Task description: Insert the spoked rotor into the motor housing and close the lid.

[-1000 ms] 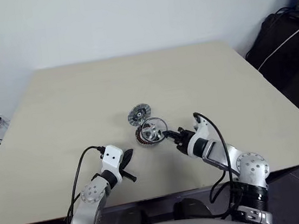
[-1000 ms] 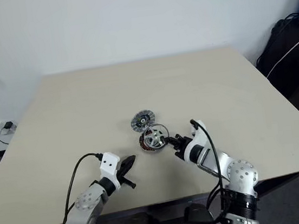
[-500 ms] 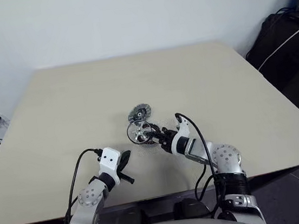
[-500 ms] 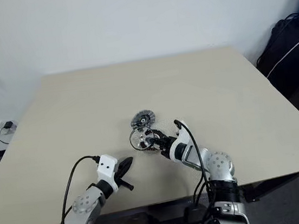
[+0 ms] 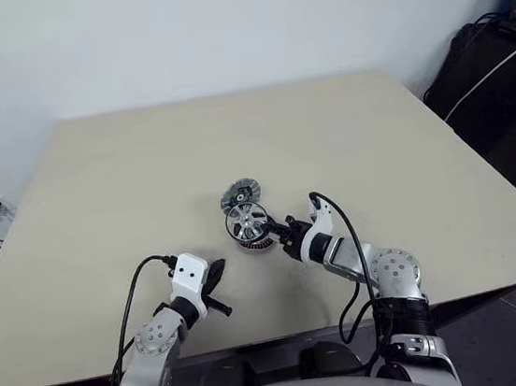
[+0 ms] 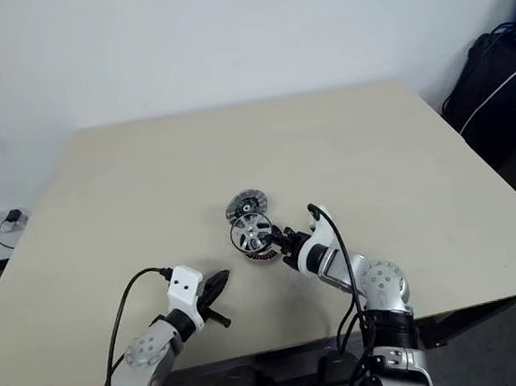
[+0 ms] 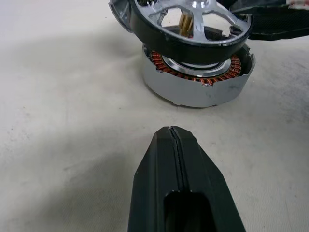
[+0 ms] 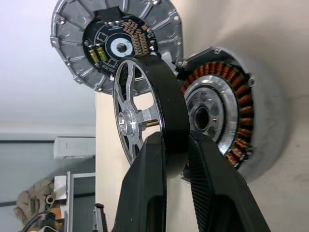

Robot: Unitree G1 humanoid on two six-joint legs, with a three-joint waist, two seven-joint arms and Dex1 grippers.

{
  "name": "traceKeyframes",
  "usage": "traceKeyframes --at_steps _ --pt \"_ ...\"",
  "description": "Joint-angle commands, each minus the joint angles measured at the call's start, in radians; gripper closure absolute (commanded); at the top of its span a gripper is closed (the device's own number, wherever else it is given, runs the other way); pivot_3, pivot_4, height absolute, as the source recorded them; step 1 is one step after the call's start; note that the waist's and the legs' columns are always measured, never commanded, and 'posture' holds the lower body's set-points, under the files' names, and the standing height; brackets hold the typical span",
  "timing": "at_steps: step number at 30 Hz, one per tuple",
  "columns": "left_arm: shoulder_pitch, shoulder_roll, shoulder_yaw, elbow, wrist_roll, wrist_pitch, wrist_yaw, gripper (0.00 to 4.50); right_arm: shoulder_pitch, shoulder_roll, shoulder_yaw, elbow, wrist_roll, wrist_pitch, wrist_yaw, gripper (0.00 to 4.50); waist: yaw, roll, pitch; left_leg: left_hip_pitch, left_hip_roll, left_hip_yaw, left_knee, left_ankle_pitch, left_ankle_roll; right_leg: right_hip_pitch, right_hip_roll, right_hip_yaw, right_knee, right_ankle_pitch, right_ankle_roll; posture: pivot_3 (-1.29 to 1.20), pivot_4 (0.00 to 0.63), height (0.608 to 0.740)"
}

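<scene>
Even, soft light falls on the pale counter (image 5: 142, 169), casting faint shadows beneath the left pincer (image 7: 176, 140), bright glints show on the spoked rotor (image 8: 145, 116) clamped in the right pincer (image 8: 176, 140), and its own near fingers (image 8: 145, 193) look slightly soft.

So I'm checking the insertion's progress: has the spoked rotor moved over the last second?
Yes. The spoked rotor, gripped by the right gripper, has shifted left, toward the lid, and now sits tilted over the motor housing, not seated.

rotor (image 5: 245, 221) above housing (image 7: 198, 82) — lid (image 5: 239, 194) just behind
</scene>
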Motion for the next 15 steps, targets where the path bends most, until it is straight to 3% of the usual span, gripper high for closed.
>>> traceKeyframes --at_steps 1,15 --pt "-0.015 0.0 0.007 -0.036 -0.008 -0.01 -0.002 4.5 -0.001 0.002 -0.003 -0.016 0.002 -0.007 0.02 4.17 0.0 0.0 0.0 0.0 0.0 0.0 0.0 0.0 0.0 0.0 0.0 0.0 0.0 0.0 0.0 0.0 0.0 0.74" --pt "-0.024 0.0 0.005 -0.028 -0.007 -0.011 -0.007 4.5 0.013 -0.02 -0.014 -0.002 -0.046 -0.013 0.047 4.17 0.0 0.0 0.0 0.0 0.0 0.0 0.0 0.0 0.0 0.0 0.0 0.0 0.0 0.0 0.0 0.0 0.0 0.74"
